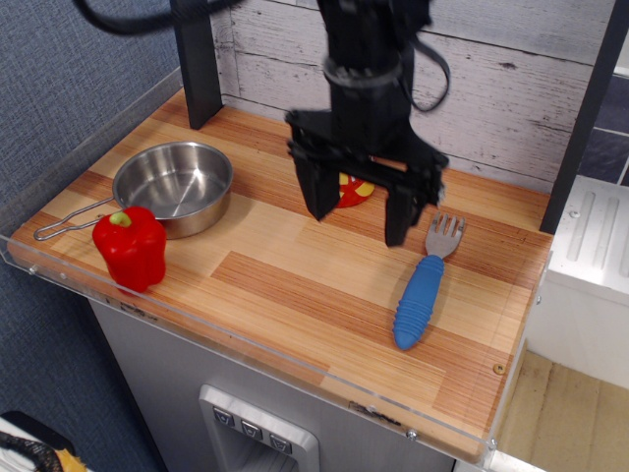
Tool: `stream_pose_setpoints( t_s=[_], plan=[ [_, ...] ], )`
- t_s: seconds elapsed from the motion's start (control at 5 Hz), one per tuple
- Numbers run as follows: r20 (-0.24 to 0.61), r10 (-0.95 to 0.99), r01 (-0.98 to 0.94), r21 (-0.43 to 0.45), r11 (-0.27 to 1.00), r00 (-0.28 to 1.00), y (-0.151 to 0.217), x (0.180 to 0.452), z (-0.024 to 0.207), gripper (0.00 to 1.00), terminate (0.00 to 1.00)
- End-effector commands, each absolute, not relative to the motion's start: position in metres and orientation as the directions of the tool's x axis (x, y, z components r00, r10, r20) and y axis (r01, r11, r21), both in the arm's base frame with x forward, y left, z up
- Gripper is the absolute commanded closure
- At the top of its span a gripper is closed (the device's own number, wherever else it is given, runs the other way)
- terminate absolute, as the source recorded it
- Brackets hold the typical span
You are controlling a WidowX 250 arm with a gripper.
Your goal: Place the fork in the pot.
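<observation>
Gripper (359,211) hangs w/ jaws wide apart, empty, above the wooden table (295,270) just left of the fork (425,285). Fork lies flat near right edge, tines toward the back wall. Pot (175,187) sits far left, well apart, red pepper (130,247) touching its front; can (352,189) mostly hidden behind gripper.

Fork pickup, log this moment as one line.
tool open, above table, left of fork | fork untouched | pot empty

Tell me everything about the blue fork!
The fork has a thick, ribbed blue handle that looks like plastic or rubber, and short silver metal tines. It lies flat on the wooden table, near the right edge, tines pointing toward the back wall. Nothing holds it; the open end effector hovers just to its left.
</observation>
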State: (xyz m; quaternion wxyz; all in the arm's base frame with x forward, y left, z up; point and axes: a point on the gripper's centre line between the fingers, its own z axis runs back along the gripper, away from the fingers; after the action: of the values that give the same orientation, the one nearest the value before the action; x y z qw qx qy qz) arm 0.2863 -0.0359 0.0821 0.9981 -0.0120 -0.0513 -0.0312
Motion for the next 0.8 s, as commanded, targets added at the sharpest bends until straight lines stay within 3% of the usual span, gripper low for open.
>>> stream_pose_setpoints(
  t_s=[0.0, 0.6],
  plan=[
    [0.157, -0.142, 0.146, -0.013, 0.989, 0.977, -0.071, 0.300, 0.042, 0.00, 0.00],
    [0.132, -0.105, 0.104, 0.020, 0.994, 0.986, -0.077, 0.307, 0.010, 0.00, 0.00]
  ],
)
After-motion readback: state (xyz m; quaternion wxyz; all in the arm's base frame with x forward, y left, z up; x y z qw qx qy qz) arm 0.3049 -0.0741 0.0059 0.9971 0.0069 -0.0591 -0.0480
